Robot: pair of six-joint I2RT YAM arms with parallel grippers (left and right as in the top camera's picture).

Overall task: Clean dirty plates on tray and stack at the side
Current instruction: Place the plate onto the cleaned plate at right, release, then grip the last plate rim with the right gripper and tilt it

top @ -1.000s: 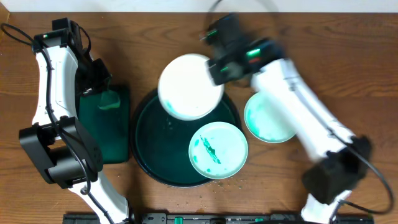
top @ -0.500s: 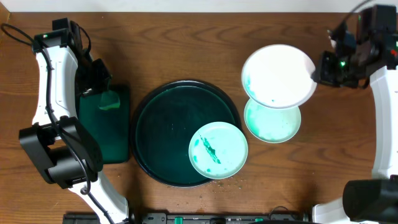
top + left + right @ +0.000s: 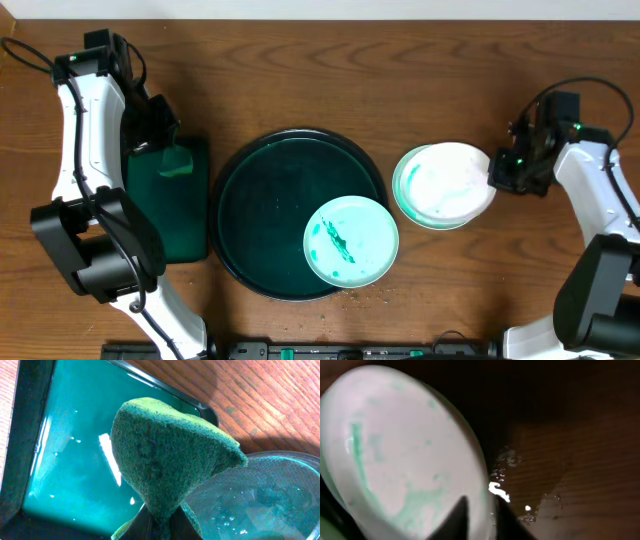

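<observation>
The large round dark tray [image 3: 262,200] lies mid-table with one green-smeared plate [image 3: 351,241] on its lower right. To its right, a white plate [image 3: 450,183] sits on another mint plate [image 3: 402,190] on the table. My right gripper [image 3: 497,172] is opening at the top plate's right rim, which also shows in the right wrist view [image 3: 405,450] between the fingers [image 3: 482,520]. My left gripper [image 3: 162,527] is shut on a green sponge [image 3: 167,455] above the rectangular tray.
A small rectangular dark green tray [image 3: 170,215] holding teal liquid [image 3: 75,460] lies left of the round tray. The round tray's edge shows in the left wrist view. Water drops [image 3: 500,491] wet the wood by the plates.
My right gripper carried the white plate from the round tray rightward and lowered it onto the mint plate on the table. The left arm has not moved.
</observation>
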